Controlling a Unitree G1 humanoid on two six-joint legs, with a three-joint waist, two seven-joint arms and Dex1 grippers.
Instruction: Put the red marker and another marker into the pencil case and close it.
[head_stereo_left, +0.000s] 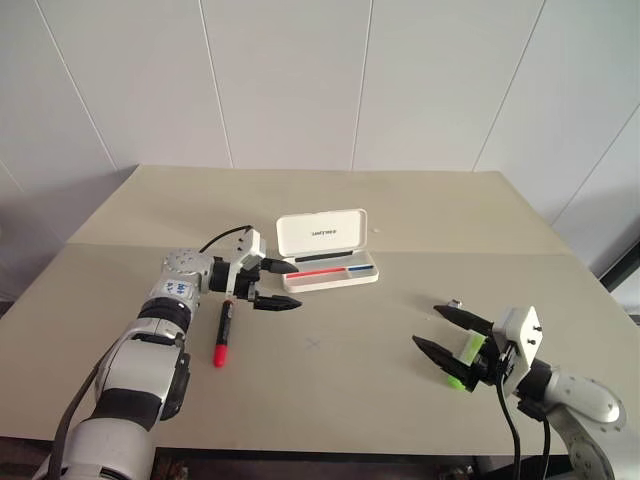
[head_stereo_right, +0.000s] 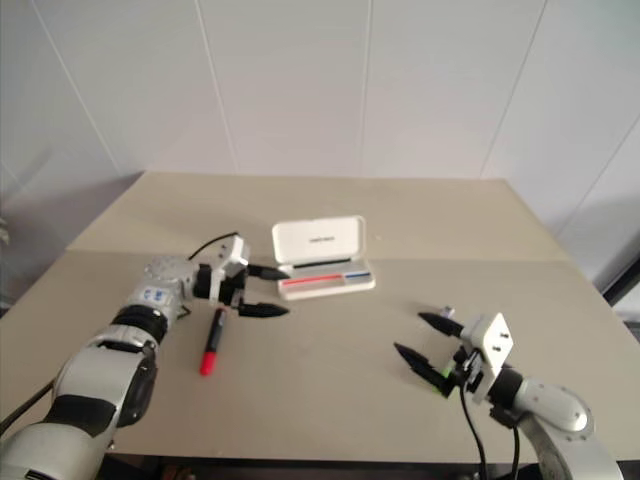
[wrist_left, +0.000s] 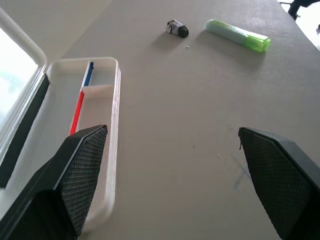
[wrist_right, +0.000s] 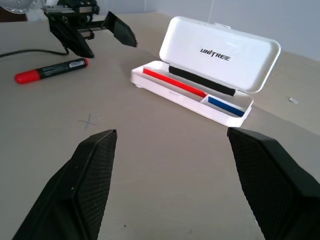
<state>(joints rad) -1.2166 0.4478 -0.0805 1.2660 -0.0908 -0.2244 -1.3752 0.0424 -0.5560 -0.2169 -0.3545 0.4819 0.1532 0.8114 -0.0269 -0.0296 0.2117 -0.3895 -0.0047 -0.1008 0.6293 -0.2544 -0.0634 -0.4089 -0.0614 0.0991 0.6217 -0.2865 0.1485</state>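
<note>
Nothing packed yet: case (head_stereo_left: 328, 262) open mid-counter (head_stereo_left: 400, 220), red marker (head_stereo_left: 222, 335) beside left end effector (head_stereo_left: 278, 284), green marker (head_stereo_left: 466, 358) under right end effector (head_stereo_left: 444, 332). Both wide open, empty. Loading, closing left.

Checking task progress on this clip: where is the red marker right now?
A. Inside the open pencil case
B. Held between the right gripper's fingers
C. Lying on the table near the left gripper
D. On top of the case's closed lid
C: the red marker lies flat on the table just beside the open left gripper, outside the pencil case, whose lid stands open.
</note>
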